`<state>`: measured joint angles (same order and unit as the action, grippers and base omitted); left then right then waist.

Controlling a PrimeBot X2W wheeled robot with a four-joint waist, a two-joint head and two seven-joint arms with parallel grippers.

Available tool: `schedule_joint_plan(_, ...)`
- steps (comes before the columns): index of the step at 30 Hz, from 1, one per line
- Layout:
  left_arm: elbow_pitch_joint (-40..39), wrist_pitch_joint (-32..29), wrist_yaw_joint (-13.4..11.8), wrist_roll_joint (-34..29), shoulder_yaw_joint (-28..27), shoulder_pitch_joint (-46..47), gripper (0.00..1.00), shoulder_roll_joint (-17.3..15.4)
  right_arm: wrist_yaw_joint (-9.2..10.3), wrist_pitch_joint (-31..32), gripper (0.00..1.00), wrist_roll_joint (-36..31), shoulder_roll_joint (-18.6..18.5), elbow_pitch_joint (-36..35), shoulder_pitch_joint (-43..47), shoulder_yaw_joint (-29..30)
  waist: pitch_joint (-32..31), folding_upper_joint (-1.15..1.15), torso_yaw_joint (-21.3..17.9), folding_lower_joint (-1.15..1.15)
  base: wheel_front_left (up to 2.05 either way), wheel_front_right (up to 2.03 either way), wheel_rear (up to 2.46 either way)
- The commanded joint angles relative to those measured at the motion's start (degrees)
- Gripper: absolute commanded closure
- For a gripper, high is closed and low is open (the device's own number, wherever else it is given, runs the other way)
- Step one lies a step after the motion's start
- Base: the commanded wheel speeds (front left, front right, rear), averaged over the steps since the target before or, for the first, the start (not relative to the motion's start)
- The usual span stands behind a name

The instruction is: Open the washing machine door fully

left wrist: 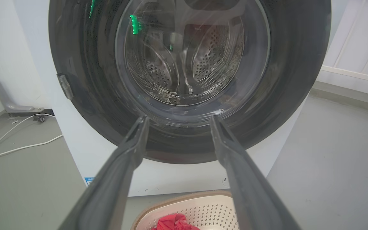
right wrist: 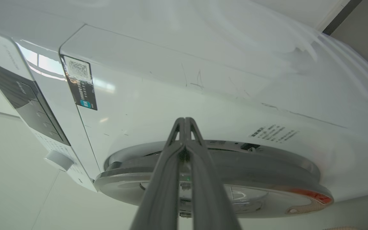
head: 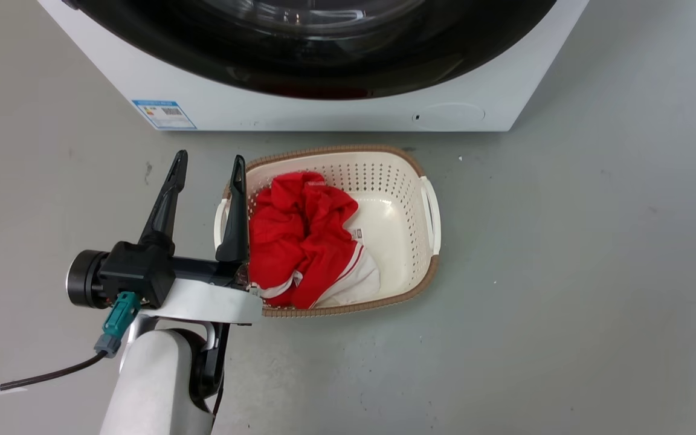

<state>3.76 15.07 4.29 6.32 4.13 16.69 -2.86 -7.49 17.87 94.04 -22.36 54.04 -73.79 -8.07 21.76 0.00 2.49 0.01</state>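
Two tools are in play, and neither is carrying anything. The left tool (head: 209,157) is hanging with its fingers spread wide, pointing at the lower part of the washing machine door (left wrist: 85,95) and apart from it. Just beside its right-hand finger, a laundry basket (head: 396,223) is sitting on the floor (head: 565,302) with a red garment (head: 299,235) bunched inside. Ahead of the fingertips, the door is lying against the front of the washing machine (head: 299,109), looking closed or nearly so. The right tool (right wrist: 184,119) is pointing, fingers pressed together, at the machine's front wall just past the door's rim. Whether its tips are touching anything cannot be told.

Judging from this, the opening is barely beginning. The glossy disc is offering little to catch, so the pinched tips could be slipping off the rim and scraping the white wall. Once the door is swinging out, the left arm and the basket may be standing in its path, stopping it short of fully open. Driving the wide left tool forward would only be pressing the door shut.
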Motion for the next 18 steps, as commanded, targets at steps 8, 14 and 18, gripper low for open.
schedule_joint_plan(8,-1.2,0.2,-0.4,0.3,0.3,2.1,0.00,0.0,0.00,6.6,1.00,-4.5,2.6,5.4,-10.0,-6.4,4.4,0.00,0.8,-0.01,0.00,0.00,0.00)
schedule_joint_plan(14,-1.5,0.2,-0.6,0.3,0.5,2.7,0.00,0.0,0.00,11.4,1.00,-6.2,3.7,5.6,-13.3,-9.1,6.2,0.00,1.0,-0.01,0.00,0.00,0.00)
schedule_joint_plan(18,-1.5,0.2,-0.7,0.4,0.6,3.1,0.00,0.0,0.00,14.0,1.00,-7.0,4.8,5.3,-14.3,-10.7,7.0,0.00,1.0,-0.01,0.00,0.00,0.00)
